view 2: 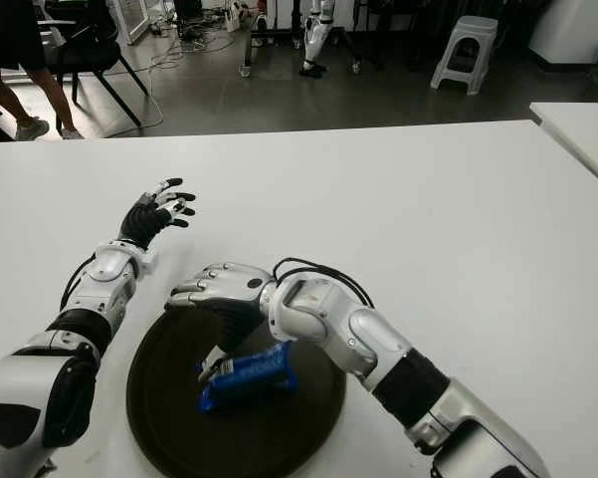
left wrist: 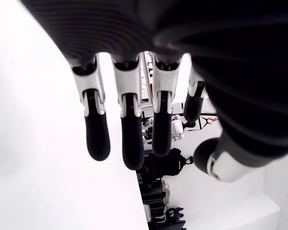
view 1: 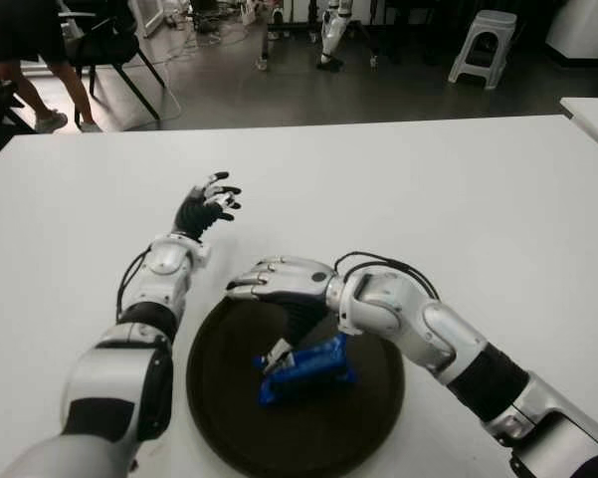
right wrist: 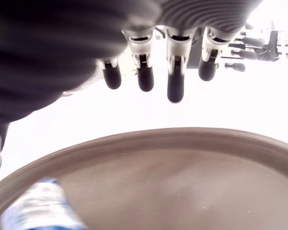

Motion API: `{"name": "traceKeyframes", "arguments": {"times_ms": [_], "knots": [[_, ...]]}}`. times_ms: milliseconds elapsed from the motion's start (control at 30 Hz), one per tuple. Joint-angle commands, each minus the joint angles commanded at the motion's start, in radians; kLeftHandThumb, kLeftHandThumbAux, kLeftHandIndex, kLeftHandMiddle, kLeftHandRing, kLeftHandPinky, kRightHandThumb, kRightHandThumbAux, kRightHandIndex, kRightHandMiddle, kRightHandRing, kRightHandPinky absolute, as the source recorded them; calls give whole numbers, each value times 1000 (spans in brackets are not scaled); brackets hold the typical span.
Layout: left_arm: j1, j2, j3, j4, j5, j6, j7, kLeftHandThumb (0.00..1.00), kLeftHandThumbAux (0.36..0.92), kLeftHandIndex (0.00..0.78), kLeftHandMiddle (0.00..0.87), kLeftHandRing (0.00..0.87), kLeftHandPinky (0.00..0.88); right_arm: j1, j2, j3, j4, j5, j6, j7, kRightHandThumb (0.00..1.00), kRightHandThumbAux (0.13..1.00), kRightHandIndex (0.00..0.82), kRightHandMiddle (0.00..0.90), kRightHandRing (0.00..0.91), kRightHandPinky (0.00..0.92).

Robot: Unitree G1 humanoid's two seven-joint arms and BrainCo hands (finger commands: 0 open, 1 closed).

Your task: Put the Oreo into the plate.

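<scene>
The Oreo (view 1: 308,370), a blue pack, lies inside the dark brown round plate (view 1: 211,398) near the table's front edge. My right hand (view 1: 259,321) hovers over the plate's far left part, fingers stretched out and holding nothing, with its thumb just beside the pack's left end. In the right wrist view the Oreo (right wrist: 36,211) lies loose on the plate (right wrist: 191,177), below the spread fingers (right wrist: 176,88). My left hand (view 1: 211,204) shows left of and beyond the plate over the white table (view 1: 428,199), its fingers (left wrist: 129,139) relaxed and empty.
Beyond the table's far edge are a white stool (view 1: 483,45), a black chair (view 1: 109,45) and a person's legs (view 1: 40,95). A second white table (view 1: 592,115) juts in at the right.
</scene>
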Motion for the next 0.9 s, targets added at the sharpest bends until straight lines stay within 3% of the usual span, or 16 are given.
{"name": "traceKeyframes", "arguments": {"times_ms": [233, 333, 500, 667, 733, 800, 900], "knots": [[-1, 0, -6, -1, 5, 3, 5, 159, 645, 170, 312, 351, 395, -6, -17, -25, 9, 17, -17, 6, 0, 393, 0, 0, 0, 0], [-1, -4, -2, -1, -2, 7, 5, 166, 658, 179, 326, 368, 411, -16, -73, -86, -7, 62, -30, 28, 0, 391, 0, 0, 0, 0], [-4, -8, 8, -2, -17, 19, 0, 171, 681, 186, 335, 371, 407, -28, -129, -169, -6, 114, -40, 33, 0, 390, 0, 0, 0, 0], [-9, -9, 9, 1, -13, 35, 13, 164, 693, 188, 306, 319, 348, -134, -199, -284, 192, 186, -112, -34, 0, 392, 0, 0, 0, 0], [-7, -8, 4, -1, -6, 28, 18, 164, 692, 188, 301, 310, 341, -146, -212, -311, 245, 202, -135, -65, 0, 391, 0, 0, 0, 0], [-4, -7, 0, -3, -2, 18, 16, 168, 686, 183, 300, 317, 353, -129, -219, -361, 264, 240, -141, -107, 0, 385, 0, 0, 0, 0], [-2, -5, -1, -5, -1, 10, 12, 167, 669, 171, 301, 332, 368, -130, -215, -438, 322, 319, -137, -154, 0, 378, 0, 0, 0, 0]]}}
